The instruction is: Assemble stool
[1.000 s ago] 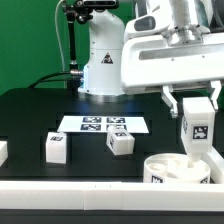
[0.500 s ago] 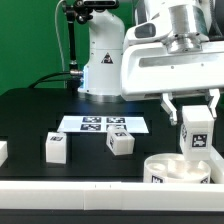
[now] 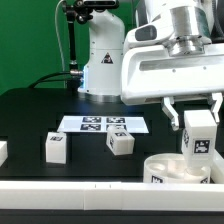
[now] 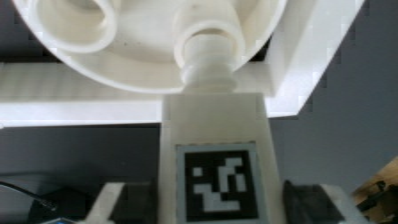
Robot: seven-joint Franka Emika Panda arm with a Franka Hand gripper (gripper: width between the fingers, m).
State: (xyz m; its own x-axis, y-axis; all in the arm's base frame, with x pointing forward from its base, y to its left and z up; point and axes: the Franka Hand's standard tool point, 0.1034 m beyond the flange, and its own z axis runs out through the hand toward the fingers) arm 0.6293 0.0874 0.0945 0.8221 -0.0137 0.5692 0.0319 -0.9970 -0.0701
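The gripper (image 3: 195,118) is closed narrow on a leg (image 3: 197,135), clamping its blocky upper end with the tag facing out; the leg hangs close to upright; in the wrist view the gripper (image 4: 217,207) shows only as a finger tip at each side of the leg (image 4: 217,150). The leg's peg end points down into the seat (image 3: 165,172), which lies hollow side up at the exterior view's right, near the front edge of the bench (image 3: 30,115); from the wrist the peg tip sits at a socket in the seat (image 4: 107,45), but whether it has entered or only touches the mouth I cannot tell. A white rail (image 4: 107,100) runs just beside the seat.

Further out, one loose leg (image 3: 57,146) and a second loose leg (image 3: 121,142) stand apart on the bench, in front of the marker board (image 3: 105,124).

Risks, as I judge them: a slight tilt or offset of the peg would jam it on the socket rim; pressing down then could shove the seat sideways, since nothing visible pins it; when twisting, the seat may turn with the leg, or the leg may slip in the grip, so it never seats fully.
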